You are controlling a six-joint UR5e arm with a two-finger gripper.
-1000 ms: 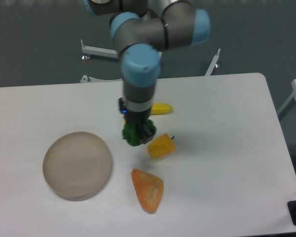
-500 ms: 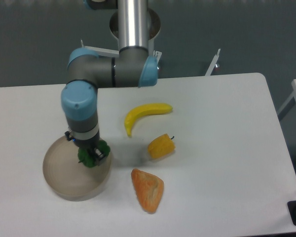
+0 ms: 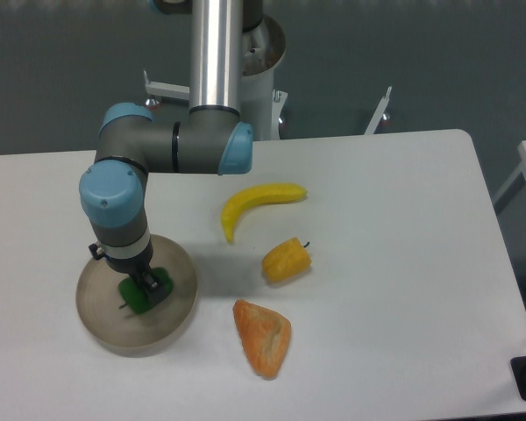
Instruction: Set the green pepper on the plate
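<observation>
The green pepper [image 3: 144, 292] sits inside the plate [image 3: 177, 309], near the dish's centre. Only part of its dark-green body shows, below and to either side of the gripper [image 3: 143, 287]. A thin dark line projects from the pepper's lower left side toward the plate's left portion; it is probably the stem, though the view is too coarse to confirm. On that reading the pepper's long axis lies tilted, running from lower left to upper right in the camera view, with the stem end pointing lower left.

The gripper descends vertically from the arm's wrist and its fingers are clamped on the green pepper, one on each side of the body. Whether the pepper's underside touches the plate floor cannot be determined from this angle.

The plate is a round, shallow, beige-grey dish with a low raised rim. It stands on the white table [image 3: 403, 263] at the left front. It holds the green pepper and nothing else that is visible.

Other items lie on the table, all outside the plate:
- A banana [image 3: 256, 204], right of the arm, curved, its long axis running roughly left to right.
- A yellow pepper [image 3: 287, 260], below the banana and apart from it.
- An orange wedge-shaped food item [image 3: 263, 336], just beside the plate's right rim, not touching it.
</observation>
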